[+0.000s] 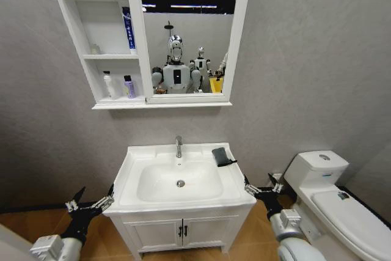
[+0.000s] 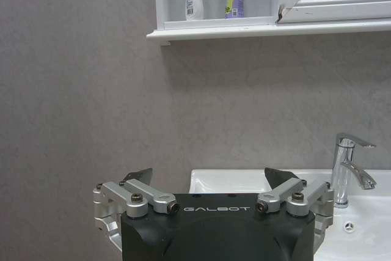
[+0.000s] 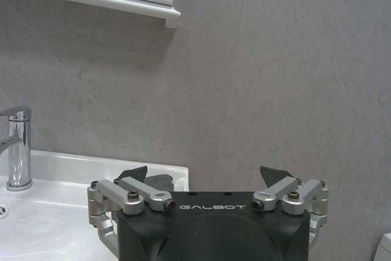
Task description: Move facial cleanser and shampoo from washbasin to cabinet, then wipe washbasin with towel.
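Note:
The white washbasin (image 1: 234,183) stands in the middle below me, its chrome faucet (image 1: 178,146) at the back rim. The dark folded towel (image 1: 222,156) lies on the rim's back right corner. On the wall above hangs the cabinet (image 1: 98,58). Its lowest compartment holds a white bottle (image 1: 109,85) and a purple bottle (image 1: 129,87), and a blue tube (image 1: 128,29) stands one shelf up. I cannot tell which of these are the facial cleanser and the shampoo. My left gripper (image 1: 95,194) hangs open beside the basin's left front corner. My right gripper (image 1: 259,183) is open at the right front corner. Both are empty.
A white toilet (image 1: 330,194) stands close on the right, just beyond my right arm. The grey wall runs behind the basin, and the cabinet's mirror (image 1: 186,29) reflects me. The two-door vanity (image 1: 183,230) fills the space under the basin.

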Robot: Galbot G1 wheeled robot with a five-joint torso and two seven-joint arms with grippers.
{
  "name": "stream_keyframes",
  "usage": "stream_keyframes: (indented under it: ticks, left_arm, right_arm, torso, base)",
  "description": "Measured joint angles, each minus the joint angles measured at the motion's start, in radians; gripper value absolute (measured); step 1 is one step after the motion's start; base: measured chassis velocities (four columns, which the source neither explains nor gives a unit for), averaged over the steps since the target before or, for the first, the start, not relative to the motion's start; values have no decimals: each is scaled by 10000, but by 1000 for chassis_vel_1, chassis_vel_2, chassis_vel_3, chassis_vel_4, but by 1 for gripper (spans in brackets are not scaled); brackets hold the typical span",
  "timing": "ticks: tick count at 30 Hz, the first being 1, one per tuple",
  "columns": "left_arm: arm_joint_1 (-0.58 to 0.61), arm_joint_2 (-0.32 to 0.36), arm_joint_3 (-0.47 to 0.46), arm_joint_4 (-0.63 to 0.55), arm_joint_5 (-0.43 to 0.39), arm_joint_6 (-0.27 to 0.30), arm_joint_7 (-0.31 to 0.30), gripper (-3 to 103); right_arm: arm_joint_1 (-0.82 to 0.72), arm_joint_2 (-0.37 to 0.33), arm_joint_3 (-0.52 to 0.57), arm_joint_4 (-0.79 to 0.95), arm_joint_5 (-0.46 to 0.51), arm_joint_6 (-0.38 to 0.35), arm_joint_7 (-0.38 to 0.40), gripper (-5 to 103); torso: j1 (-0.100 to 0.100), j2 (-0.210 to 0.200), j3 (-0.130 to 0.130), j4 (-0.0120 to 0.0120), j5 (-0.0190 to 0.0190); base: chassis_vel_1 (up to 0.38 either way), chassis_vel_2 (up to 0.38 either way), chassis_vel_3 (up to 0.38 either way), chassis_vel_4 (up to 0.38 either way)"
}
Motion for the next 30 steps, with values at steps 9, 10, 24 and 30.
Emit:
stream_keyframes:
  ticks: [9,10,24,30]
  left_arm:
    - [-9,6,5,7,-9,7,-6,100]
    - [-10,8,6,7,-11,8,-7,100]
    - [-17,17,14,15,-19,14,-12,100]
    - [-12,17,13,17,-20,16,-15,100]
  right_arm:
    - [-47,44,-22,8,-89,-55,-168,100]
    - [-54,63,-29,8,-107,-57,-175,100]
    - [1307,-537,-352,-699,1179,-1568,693,100]
    - [4210,-2374,-1779,-2641,3863,-3541,2308,100]
  torso:
    - [-2,1,-1,-1,0]
    - [-3,1,-1,-1,0]
    - [5,-4,2,-6,-2]
    - [-8,0,-1,3,1]
  base:
    - [-10,9,9,-12]
    - [-84,55,60,-89]
    - [-100,114,112,-95]
    - [19,-15,-8,9]
